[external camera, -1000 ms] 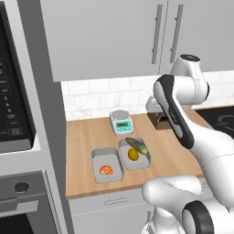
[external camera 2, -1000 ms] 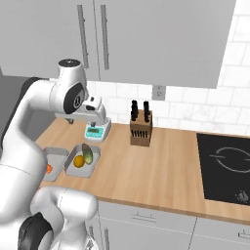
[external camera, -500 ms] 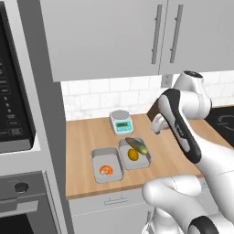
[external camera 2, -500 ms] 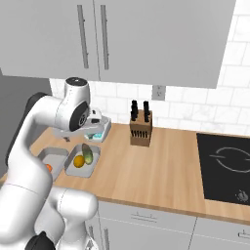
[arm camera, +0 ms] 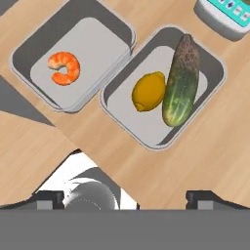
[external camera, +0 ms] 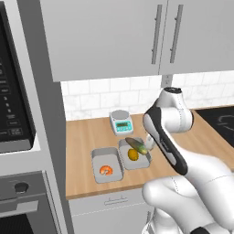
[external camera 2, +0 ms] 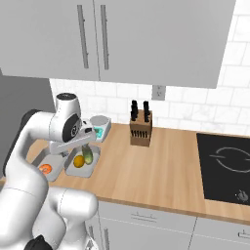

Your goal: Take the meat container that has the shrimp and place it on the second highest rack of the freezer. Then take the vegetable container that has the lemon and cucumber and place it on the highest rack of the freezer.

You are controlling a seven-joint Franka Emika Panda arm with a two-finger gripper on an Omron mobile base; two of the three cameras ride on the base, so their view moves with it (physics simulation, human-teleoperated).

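In your hand view the meat container [arm camera: 73, 66] sits in the upper left of the frame with the shrimp [arm camera: 64, 68] in it, and the vegetable container [arm camera: 163, 93] lies just beside it, right of centre, holding the lemon [arm camera: 149, 91] against the cucumber [arm camera: 181, 80]. The gripper [arm camera: 124, 200] hangs above the wooden counter [arm camera: 215, 146] at the bottom edge, tips spread wide — touching neither container. A kitchen scale [external camera: 121, 122] stands just past the containers in your left base view — the knife block [external camera 2: 140, 126] shows mid-frame in the right.

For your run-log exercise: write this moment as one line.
phase: approach | gripper: open, above counter | shrimp container: untouched | vegetable container: untouched
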